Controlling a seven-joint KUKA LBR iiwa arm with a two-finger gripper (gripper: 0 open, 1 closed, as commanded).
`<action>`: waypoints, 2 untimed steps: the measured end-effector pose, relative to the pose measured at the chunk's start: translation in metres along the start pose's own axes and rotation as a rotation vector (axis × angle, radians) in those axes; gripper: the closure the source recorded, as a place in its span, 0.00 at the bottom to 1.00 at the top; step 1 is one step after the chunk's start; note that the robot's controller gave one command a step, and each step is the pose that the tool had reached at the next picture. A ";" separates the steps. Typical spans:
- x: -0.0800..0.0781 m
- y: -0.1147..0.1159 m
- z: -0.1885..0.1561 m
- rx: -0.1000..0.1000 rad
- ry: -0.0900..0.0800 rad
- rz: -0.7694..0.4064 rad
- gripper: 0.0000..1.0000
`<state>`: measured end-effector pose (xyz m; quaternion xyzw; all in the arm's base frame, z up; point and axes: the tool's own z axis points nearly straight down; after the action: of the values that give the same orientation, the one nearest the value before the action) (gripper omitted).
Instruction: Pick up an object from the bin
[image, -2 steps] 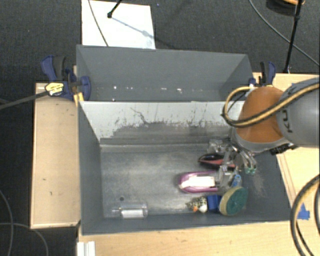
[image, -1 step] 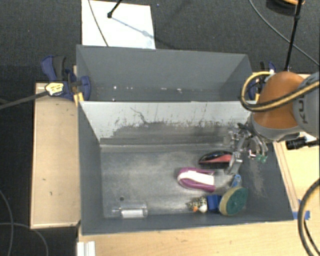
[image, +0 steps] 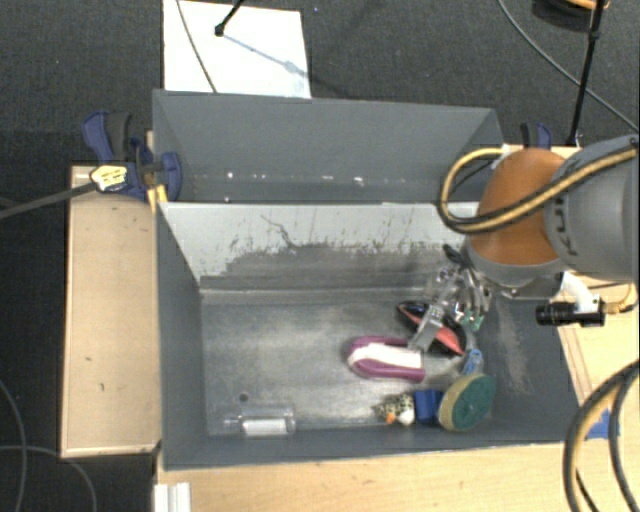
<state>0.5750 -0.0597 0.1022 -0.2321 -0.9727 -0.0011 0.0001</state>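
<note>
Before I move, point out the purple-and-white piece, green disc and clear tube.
purple-and-white piece (image: 385, 362): camera view, its middle.
green disc (image: 470, 399): camera view, its flat face.
clear tube (image: 266, 426): camera view, its middle.

No readable text in frame.
Nothing legible on the bin (image: 330, 150) wall, the pink-and-white item (image: 385, 360), the green disc (image: 472, 398) or the small white tube (image: 265, 426) (any print on them is too small to make out).
</note>
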 end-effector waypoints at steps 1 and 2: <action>-0.017 -0.027 0.030 0.002 0.007 0.238 0.00; -0.046 -0.049 0.031 0.000 -0.005 0.304 0.00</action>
<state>0.5938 -0.1237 0.0715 -0.3769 -0.9262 -0.0006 -0.0020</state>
